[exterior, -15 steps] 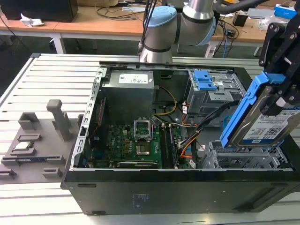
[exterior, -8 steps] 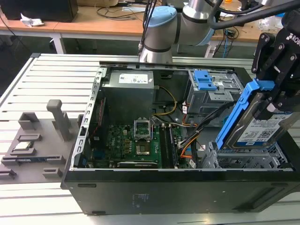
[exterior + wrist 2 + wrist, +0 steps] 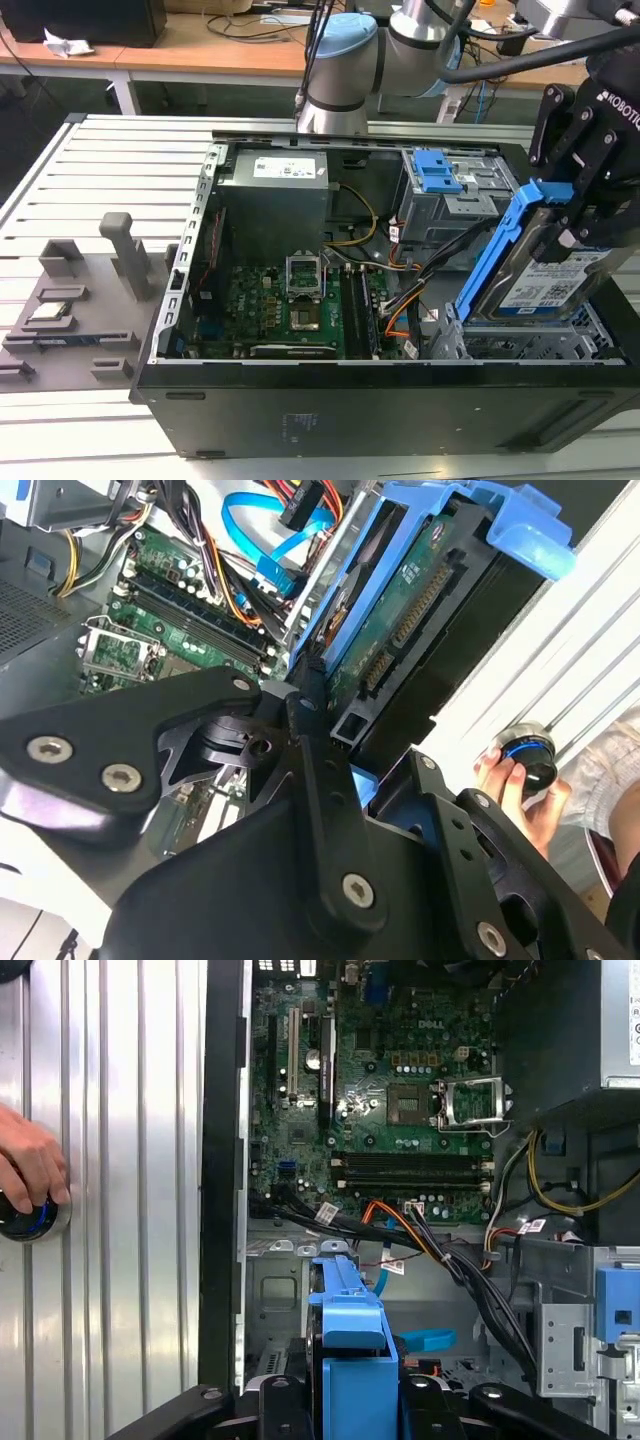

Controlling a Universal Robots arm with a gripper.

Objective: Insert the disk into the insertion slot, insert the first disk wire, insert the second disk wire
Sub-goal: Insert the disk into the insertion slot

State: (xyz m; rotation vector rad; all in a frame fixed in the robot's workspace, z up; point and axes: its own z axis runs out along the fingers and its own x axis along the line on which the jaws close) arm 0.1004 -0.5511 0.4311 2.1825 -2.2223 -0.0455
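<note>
My gripper is shut on the disk, a silver drive with a white label in a bright blue carrier. The disk hangs tilted, its lower end just over the insertion slot, the perforated silver cage at the case's front corner on the exterior view's right. In both wrist views the blue carrier sits between my black fingers; only the second shows the disk's connector edge. The first disk wire, an orange, red and black bundle, lies loose by the motherboard. The second disk wire, flat and light blue, curls beside the cage.
The open case holds a motherboard, a power supply and a taller grey cage with a blue latch. Grey fixtures stand on the slatted table at the exterior view's left. A person's hand rests on a blue-ringed knob beside the case.
</note>
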